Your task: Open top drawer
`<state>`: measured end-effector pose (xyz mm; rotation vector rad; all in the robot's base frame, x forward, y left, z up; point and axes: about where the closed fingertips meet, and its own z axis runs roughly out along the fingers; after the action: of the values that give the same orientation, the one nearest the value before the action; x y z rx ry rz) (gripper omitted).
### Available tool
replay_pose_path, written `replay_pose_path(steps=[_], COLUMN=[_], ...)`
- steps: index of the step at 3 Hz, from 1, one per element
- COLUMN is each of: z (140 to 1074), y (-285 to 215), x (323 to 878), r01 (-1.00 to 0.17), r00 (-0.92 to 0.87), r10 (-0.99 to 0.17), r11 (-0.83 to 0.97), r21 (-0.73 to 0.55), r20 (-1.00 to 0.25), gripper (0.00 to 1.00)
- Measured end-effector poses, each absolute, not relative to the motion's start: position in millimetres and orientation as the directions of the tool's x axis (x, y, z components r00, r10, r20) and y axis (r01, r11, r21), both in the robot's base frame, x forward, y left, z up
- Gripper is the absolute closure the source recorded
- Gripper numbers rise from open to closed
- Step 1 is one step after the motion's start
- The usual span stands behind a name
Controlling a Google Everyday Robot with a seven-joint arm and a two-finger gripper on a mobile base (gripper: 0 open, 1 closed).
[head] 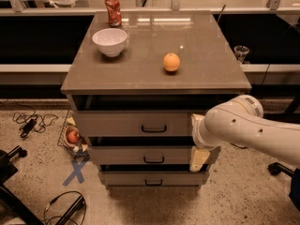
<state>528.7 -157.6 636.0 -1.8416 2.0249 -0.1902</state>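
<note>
The grey-taupe cabinet has three drawers. The top drawer [122, 124] is the widest, with a small dark bar handle [154, 129] at its centre. A dark gap shows between its front and the cabinet top. My white arm reaches in from the right. The gripper [197, 142] is at the right end of the top drawer's front, level with the top and middle drawers, to the right of the handle. The forearm hides most of it.
On the cabinet top [206, 64] stand a white bowl [110, 41], a red can [113, 11] and an orange [171, 62]. The middle drawer [136, 155] and bottom drawer [136, 178] sit below. Cables, a wire basket [71, 136] and a blue X mark [75, 171] are on the floor at left.
</note>
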Motion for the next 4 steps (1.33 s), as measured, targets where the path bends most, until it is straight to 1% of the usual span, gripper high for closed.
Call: replay_pose_path(steps=[1, 2, 3, 4], z=[634.9, 634.9, 635.0, 635.0], y=[-175.2, -175.2, -175.3, -175.3], x=[540.8, 540.4, 540.3, 540.2], r01=[-0.919, -0.919, -0.918, -0.918], r00=[-0.077, -0.077, -0.077, -0.077], r10=[-0.981, -0.981, -0.981, -0.981], r11=[0.139, 0.139, 0.139, 0.139], r21=[-0.37, -0.37, -0.37, -0.37], r20=[-0.177, -0.177, -0.177, -0.177], gripper=[0.0, 0.0, 0.02, 0.24])
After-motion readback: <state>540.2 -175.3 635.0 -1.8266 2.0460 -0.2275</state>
